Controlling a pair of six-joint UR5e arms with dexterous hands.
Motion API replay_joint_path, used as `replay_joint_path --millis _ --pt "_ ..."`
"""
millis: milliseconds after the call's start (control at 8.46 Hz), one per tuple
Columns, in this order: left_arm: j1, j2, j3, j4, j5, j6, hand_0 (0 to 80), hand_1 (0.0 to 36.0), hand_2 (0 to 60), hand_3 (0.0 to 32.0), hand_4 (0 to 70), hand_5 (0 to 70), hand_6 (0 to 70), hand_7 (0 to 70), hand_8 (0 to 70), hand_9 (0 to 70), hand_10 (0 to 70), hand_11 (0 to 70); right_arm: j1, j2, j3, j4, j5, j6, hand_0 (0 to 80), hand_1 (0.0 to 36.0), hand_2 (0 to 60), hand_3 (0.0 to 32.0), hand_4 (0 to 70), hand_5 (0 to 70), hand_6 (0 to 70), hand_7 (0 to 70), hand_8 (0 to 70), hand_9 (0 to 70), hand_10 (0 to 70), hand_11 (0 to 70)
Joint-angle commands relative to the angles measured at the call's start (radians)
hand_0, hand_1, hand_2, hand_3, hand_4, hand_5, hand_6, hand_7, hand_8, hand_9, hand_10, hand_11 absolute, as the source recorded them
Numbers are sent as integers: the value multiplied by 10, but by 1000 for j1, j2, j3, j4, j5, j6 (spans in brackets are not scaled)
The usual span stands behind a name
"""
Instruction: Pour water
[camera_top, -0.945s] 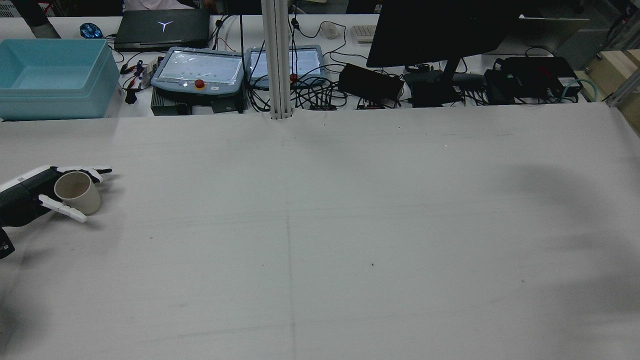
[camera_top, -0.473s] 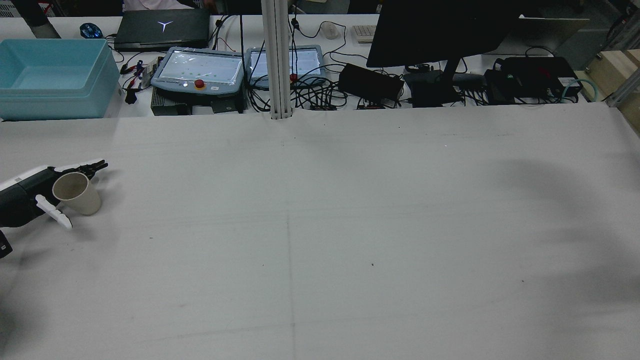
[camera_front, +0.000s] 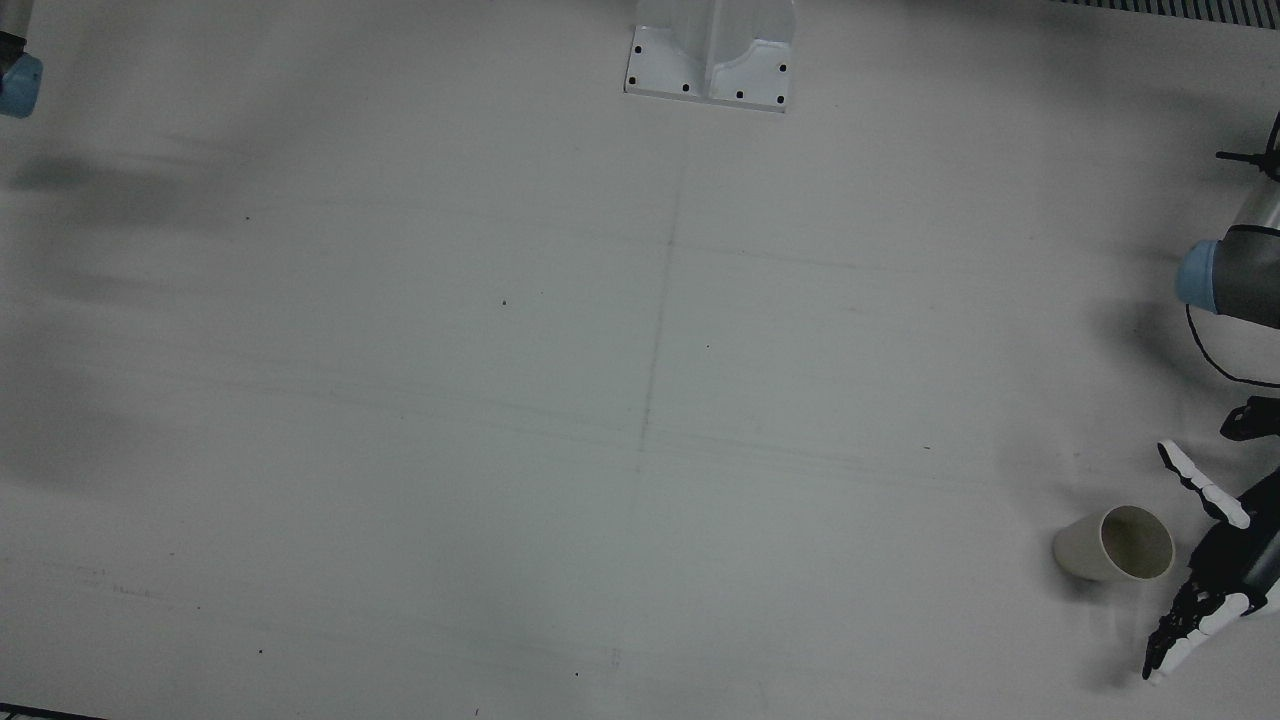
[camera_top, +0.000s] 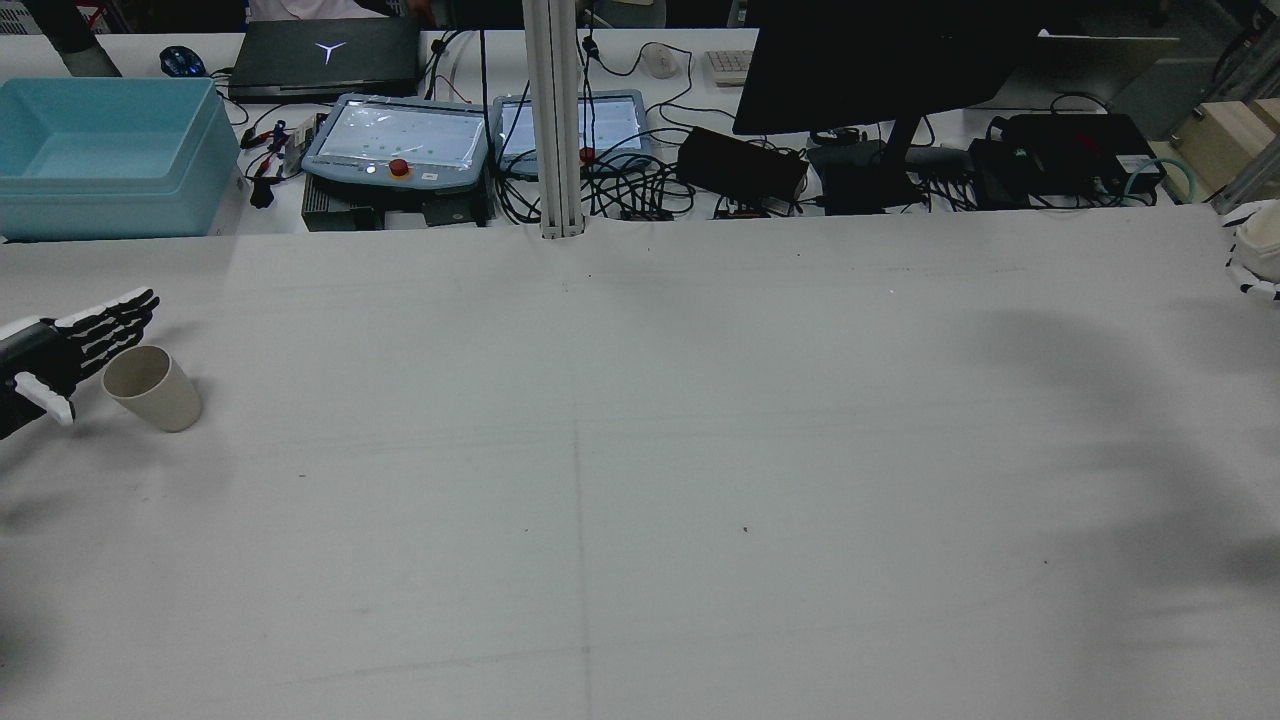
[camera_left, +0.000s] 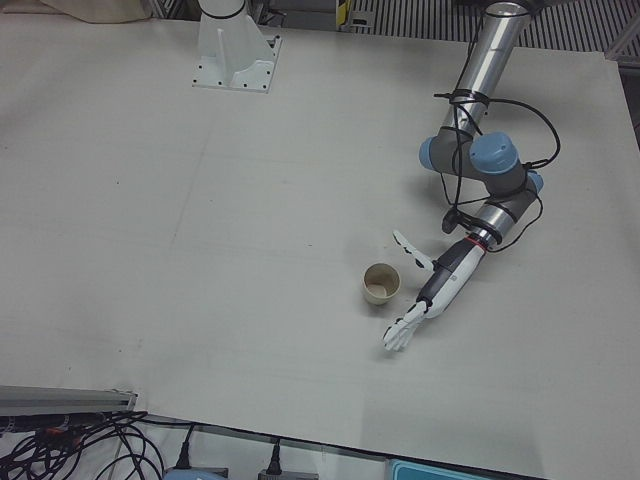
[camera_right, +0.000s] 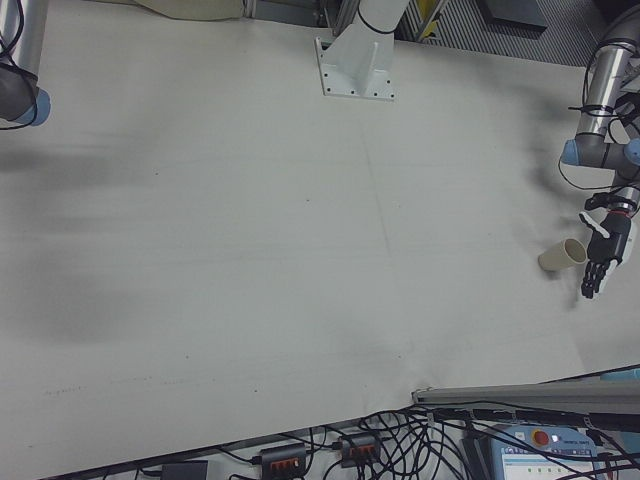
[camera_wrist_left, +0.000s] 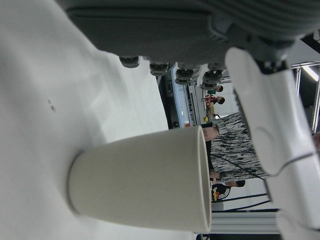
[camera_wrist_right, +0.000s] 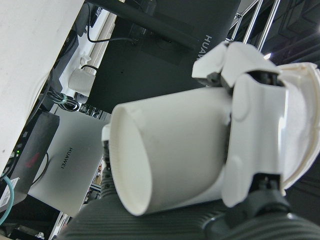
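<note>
1. The beige cup (camera_top: 152, 388) stands upright near the table's (camera_top: 640, 450) left edge as the rear view has it, mouth up and apparently empty. That looks like the one to be filled.

2. The left hand (camera_top: 70, 345) is just beside it, fingers spread straight and apart, holding nothing. In the left-front view there is a gap between the cup (camera_left: 380, 283) and the hand (camera_left: 432, 288), so the two do not touch.

3. The right hand (camera_wrist_right: 240, 140) is clamped around a second white cup (camera_wrist_right: 165, 150), lying on its side in that hand's own view. From the rear it only just peeks in at the table's right edge (camera_top: 1255, 255), well apart from the beige cup.

4. To my eye the step in hand is carrying that held cup across to the standing one. I'd keep it level on the way; whether it holds water cannot be seen.

5. The left hand could steady the beige cup, closing round its wall gently; a sideways knock could tip so light a thing.

6. For the pour, I'd bring the lip above the open mouth before tilting, then tilt slowly.
</note>
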Motion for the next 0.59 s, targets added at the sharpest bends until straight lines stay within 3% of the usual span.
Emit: replay_joint_path --millis 0,118,473 --pt "-81 20 -10 -14 6 -36 536 37 0 50 162 0 80 20 31 0 0 0 -97 17 -1 -1 84 -45 662 338 600 0 418 298 700 700 700 700 499 700" --pt "-99 24 -24 -11 9 -43 516 17 0 48 162 0 79 21 29 0 0 0 -127 26 -3 1 115 -75 664 338 600 0 426 298 700 700 700 700 501 700" --pt "-120 52 -71 5 11 -41 511 10 0 56 167 0 80 26 27 0 0 0 -238 32 -38 47 251 -142 635 331 600 0 421 299 700 700 700 700 556 700"
